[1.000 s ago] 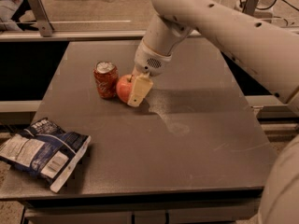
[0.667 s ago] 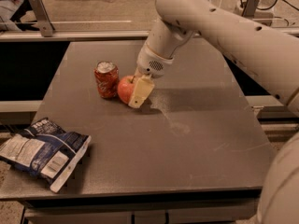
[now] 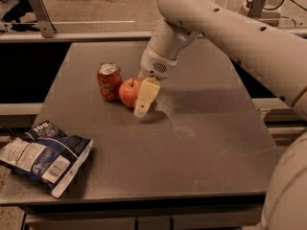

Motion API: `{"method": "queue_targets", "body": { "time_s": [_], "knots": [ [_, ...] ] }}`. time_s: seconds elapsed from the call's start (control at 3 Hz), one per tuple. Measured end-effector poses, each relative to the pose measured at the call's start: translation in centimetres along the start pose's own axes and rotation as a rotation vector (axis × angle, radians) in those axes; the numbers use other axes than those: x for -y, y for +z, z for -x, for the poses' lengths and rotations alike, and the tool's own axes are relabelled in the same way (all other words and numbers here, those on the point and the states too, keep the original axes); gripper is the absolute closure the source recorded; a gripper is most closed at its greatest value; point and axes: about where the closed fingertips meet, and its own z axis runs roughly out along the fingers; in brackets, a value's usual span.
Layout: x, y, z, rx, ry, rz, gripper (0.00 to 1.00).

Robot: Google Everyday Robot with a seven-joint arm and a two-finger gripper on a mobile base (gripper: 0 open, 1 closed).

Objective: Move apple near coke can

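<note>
Grey table (image 3: 201,176) fills most of your view, with a metal rail (image 3: 72,30) and pale floor beyond its far edge.

Your gripper (image 3: 142,98) is down at the table's far-left part, tilted, its cream-coloured end lying against the right side of the apple (image 3: 127,93) and reaching to the surface just in front of it. It is open, not clamped on the apple; the far side of the grip is hidden by the wrist and the fruit.

Your apple sits on the tabletop, red-pink, stem upward. Just to its left stands the coke can (image 3: 109,82), upright, silver top showing, a little dented. The two are touching or very nearly so; the gap is too slight to judge.

From the gripper, your white arm (image 3: 230,28) rises up and to the right, crossing the upper right of the view, and another pale part of the robot fills the lower right corner. Pale scuff marks (image 3: 178,124) trail across the table to the right of the gripper.

Well apart from all this, a blue-and-white crinkled snack bag (image 3: 43,156) lies at the near-left corner, partly overhanging the table's edge.
</note>
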Motion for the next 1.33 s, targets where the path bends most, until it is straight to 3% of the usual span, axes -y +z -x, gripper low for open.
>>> {"method": "queue_targets", "body": {
  "time_s": [0.33,0.67,1.0,1.33],
  "knots": [
    [0.0,-0.2,-0.1,0.001,0.001,-0.006,0.00],
    [-0.2,-3.6,-1.8,0.073,-0.019,-0.059,0.00],
    [-0.7,-7.0,-3.4,0.121,-0.142,-0.107,0.00],
    [-0.7,-6.9,-3.4,0.121,-0.142,-0.107,0.00]
  ]
}}
